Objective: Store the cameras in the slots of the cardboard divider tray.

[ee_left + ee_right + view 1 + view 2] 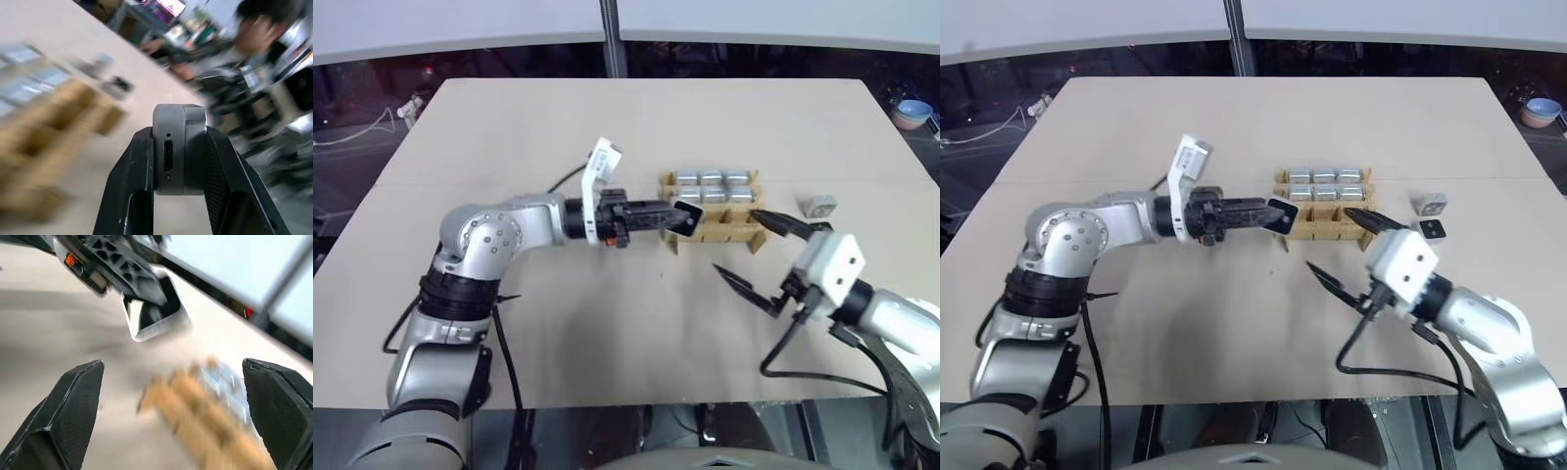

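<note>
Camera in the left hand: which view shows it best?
The left wrist view: the camera sits large between the two black fingers of the left hand, its side port visible. Both eye views show it small at the tray's near-left corner. The right wrist view shows its black lens face, blurred.

My head's two eyes look forward and down over the table [607,127], sharing the cardboard divider tray [715,215]. My left wrist camera peers close along its jaws; my right wrist's faces that tray [205,401].
</note>
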`<action>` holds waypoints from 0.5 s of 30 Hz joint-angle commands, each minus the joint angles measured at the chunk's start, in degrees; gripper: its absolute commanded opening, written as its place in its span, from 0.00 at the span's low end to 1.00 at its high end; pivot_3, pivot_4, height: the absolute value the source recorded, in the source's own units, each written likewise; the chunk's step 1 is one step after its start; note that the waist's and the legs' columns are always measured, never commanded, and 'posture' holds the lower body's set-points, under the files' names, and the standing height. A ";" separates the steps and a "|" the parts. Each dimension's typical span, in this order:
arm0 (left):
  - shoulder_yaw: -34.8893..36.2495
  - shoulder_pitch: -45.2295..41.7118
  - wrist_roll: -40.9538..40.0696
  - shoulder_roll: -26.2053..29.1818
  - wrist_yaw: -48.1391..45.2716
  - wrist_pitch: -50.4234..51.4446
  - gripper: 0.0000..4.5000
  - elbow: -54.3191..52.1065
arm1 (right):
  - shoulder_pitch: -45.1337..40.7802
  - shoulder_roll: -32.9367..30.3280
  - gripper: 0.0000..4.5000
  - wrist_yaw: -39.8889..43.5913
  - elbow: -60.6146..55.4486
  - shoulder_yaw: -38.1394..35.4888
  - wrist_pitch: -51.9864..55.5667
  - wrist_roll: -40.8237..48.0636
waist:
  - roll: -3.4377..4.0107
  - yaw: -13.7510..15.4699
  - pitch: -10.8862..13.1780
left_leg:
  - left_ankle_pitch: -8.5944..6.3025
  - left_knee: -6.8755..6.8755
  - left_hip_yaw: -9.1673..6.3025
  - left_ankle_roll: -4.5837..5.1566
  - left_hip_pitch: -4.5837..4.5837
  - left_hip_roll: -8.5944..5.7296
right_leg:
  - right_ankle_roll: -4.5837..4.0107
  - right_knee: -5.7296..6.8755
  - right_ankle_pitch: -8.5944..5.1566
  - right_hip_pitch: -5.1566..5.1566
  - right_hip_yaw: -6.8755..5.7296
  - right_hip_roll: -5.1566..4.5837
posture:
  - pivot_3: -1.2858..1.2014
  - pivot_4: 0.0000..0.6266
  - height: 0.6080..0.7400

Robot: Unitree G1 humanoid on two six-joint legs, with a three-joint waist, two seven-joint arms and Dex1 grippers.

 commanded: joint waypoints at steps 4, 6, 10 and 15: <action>-7.25 -9.52 22.73 -9.38 -15.13 -28.20 0.16 23.63 | 7.97 0.16 1.00 -2.37 -7.97 -8.14 -0.06 4.85 | 0.00 0.61 -0.01 | 0.00 0.03 -0.06 0.01 -0.04 -0.02 | 0.01 -0.01 0.00 0.03 -0.11 -0.02 | 0.52 0.24 1.00; -7.99 -11.88 27.89 -12.59 -16.95 -35.47 0.16 31.77 | 9.67 0.40 1.00 -3.75 -9.44 -8.42 -0.09 4.16 | -0.03 0.52 0.00 | 0.00 0.08 -0.08 0.02 -0.08 -0.05 | 0.01 -0.01 0.00 0.02 -0.12 -0.02 | 0.52 0.24 1.00; -6.95 -16.58 34.18 -16.54 -18.77 -44.33 0.16 42.93 | 13.00 0.58 1.00 -6.04 -11.97 -7.68 -0.31 3.89 | -0.08 -0.25 0.03 | 0.00 0.05 -0.05 0.04 -0.12 -0.02 | 0.02 0.02 0.00 -0.04 -0.07 0.01 | 0.52 0.24 1.00; -4.61 -21.32 38.26 -17.55 -20.20 -49.34 0.16 51.29 | 16.64 0.36 1.00 -8.06 -12.28 -7.32 -3.16 3.08 | -0.12 -0.52 0.03 | -0.01 0.09 -0.06 0.05 -0.14 -0.03 | 0.03 0.04 0.00 -0.04 -0.11 0.01 | 0.52 0.24 1.00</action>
